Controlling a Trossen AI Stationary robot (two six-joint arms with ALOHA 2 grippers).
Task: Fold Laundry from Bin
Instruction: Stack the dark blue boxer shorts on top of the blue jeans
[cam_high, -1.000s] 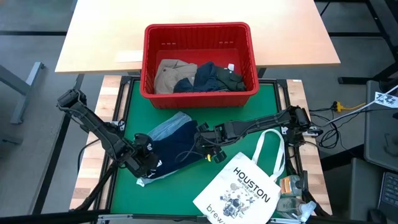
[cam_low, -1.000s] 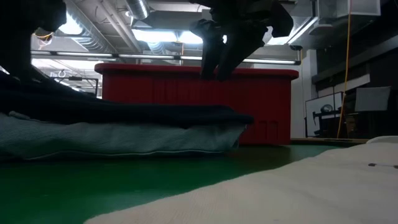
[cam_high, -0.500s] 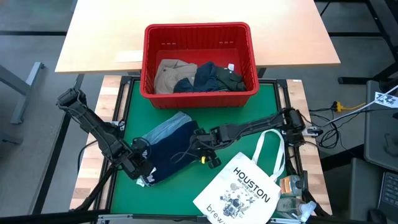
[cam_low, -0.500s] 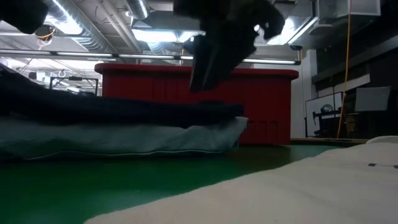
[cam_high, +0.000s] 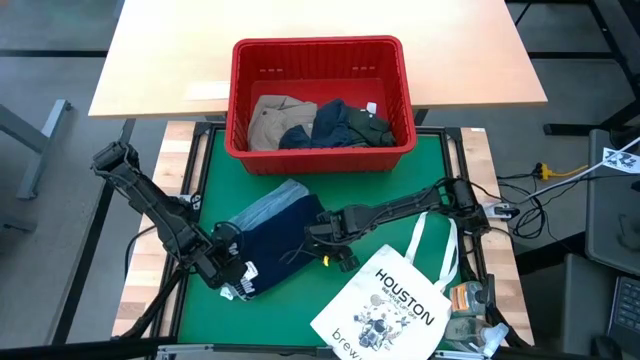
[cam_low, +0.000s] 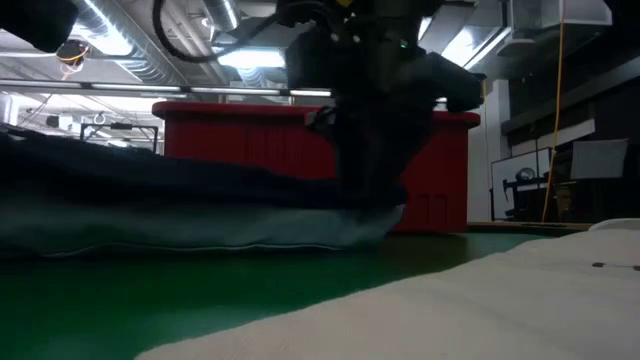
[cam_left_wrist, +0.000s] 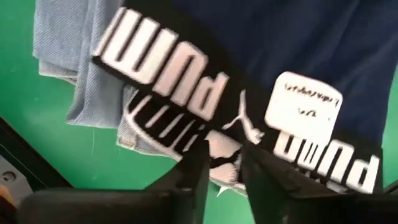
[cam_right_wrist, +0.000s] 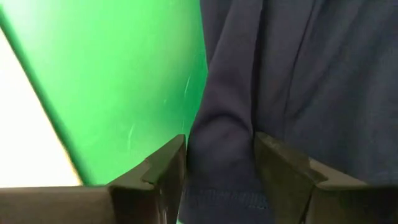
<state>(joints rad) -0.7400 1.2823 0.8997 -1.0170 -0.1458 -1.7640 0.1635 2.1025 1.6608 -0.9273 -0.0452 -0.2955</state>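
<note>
Denim garment (cam_high: 268, 208) mostly hidden under navy garment (cam_high: 285, 243).

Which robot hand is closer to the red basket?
The right one. The right gripper sits at the navy garment's edge, closer to the red basket. The left gripper is at the garment's far corner, farther from the basket.

Navy garment (cam_high: 275, 245) atop light denim (cam_high: 268, 205)

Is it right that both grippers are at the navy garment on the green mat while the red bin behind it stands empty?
Not quite: the red bin is not empty. The high view shows khaki and dark garments in it. The rest holds: the left gripper and right gripper are both at the navy garment on the green mat.
</note>
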